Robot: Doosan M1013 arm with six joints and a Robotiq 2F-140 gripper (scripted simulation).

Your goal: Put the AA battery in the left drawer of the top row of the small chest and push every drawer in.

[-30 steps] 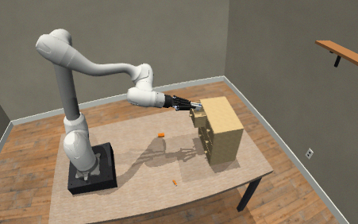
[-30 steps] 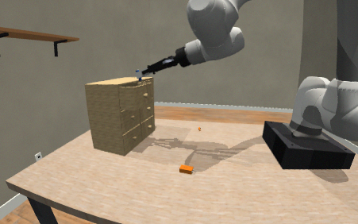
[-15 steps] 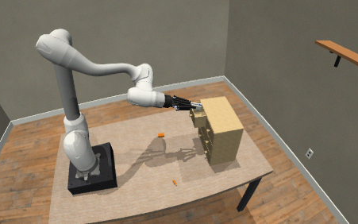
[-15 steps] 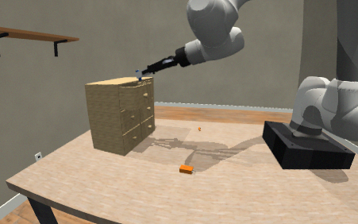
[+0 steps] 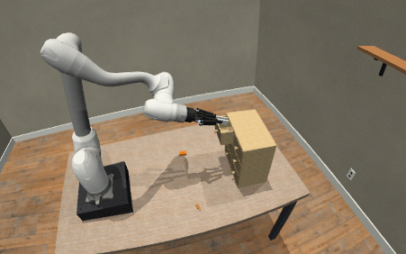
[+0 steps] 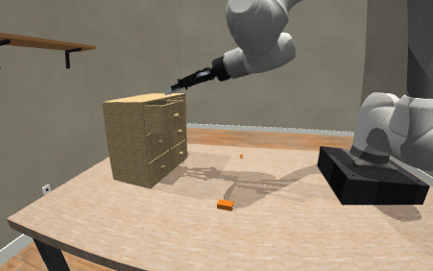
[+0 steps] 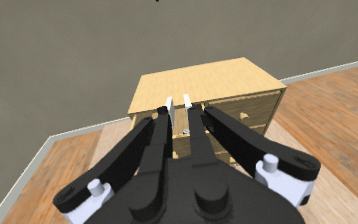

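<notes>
The small chest [image 5: 257, 164] [image 6: 127, 139] [image 7: 205, 82] stands upright at the table's far end. Its top-row left drawer [image 5: 226, 137] [image 6: 156, 119] [image 7: 179, 121] is pulled out partway; the other drawers look pushed in. My gripper [image 5: 223, 120] [image 6: 169, 89] [image 7: 178, 103] is at this drawer, pointing toward the chest, its fingertips a narrow gap apart with nothing between them. A small round silvery end, apparently of the AA battery [image 7: 185, 131], shows low behind the fingers, in the drawer. The rest of the battery is hidden, and the top and exterior views do not show it.
An orange block [image 5: 183, 153] [image 6: 225, 205] lies on the table [image 5: 157, 230] [image 6: 120, 226] in front of the chest. A smaller orange thing [image 5: 198, 207] [image 6: 241, 156] lies toward the chest's right side. A wall shelf [image 5: 396, 62] [image 6: 38, 41] is well beyond the chest.
</notes>
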